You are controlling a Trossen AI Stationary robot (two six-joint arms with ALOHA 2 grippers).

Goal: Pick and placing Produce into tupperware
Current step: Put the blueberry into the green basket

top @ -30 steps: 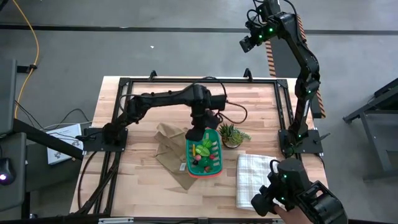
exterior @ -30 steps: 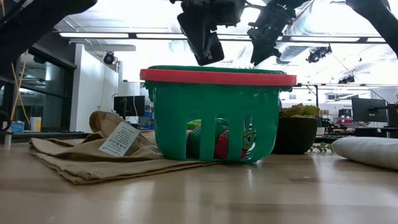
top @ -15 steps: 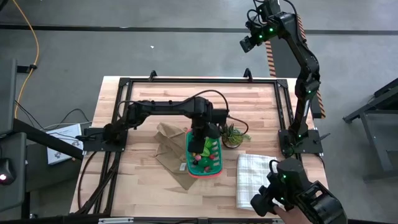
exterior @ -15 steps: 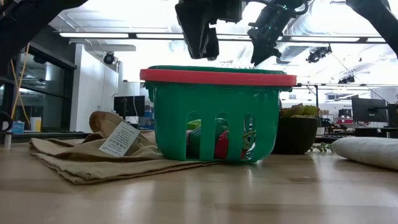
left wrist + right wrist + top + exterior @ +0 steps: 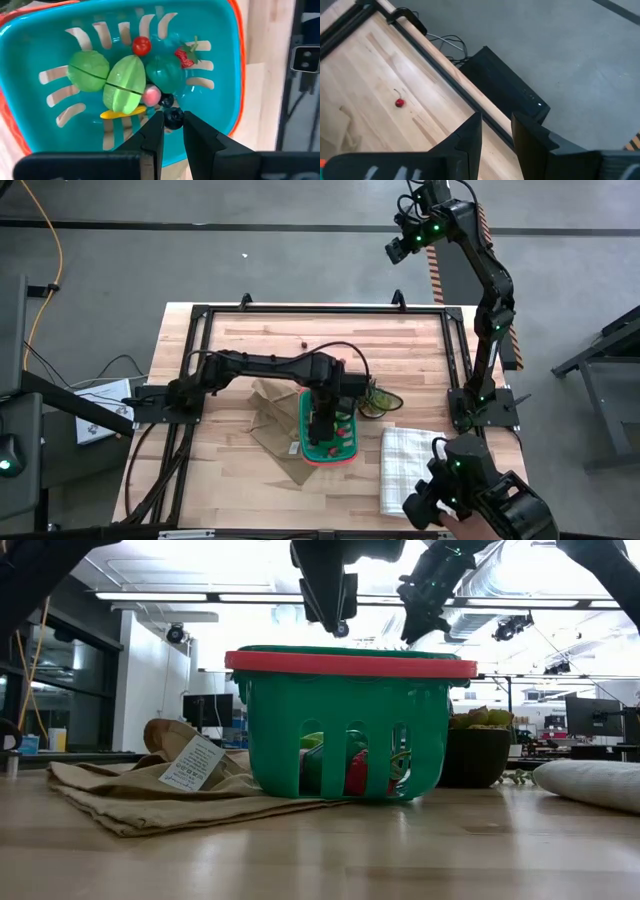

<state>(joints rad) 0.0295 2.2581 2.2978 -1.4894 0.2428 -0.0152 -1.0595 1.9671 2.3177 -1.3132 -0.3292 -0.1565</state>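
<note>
Left pincer held over the tupperware, clamped on a dark berry.

The tupperware is set mid-surface, produce inside. The left arm is stretched low across the surface, wrist bent downward. The right pincer is raised beyond the far right corner, fingers narrowly parted.

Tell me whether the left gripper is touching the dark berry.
Touching. The left wrist view shows the left gripper pinching the dark berry between both fingertips above the tupperware.
</note>
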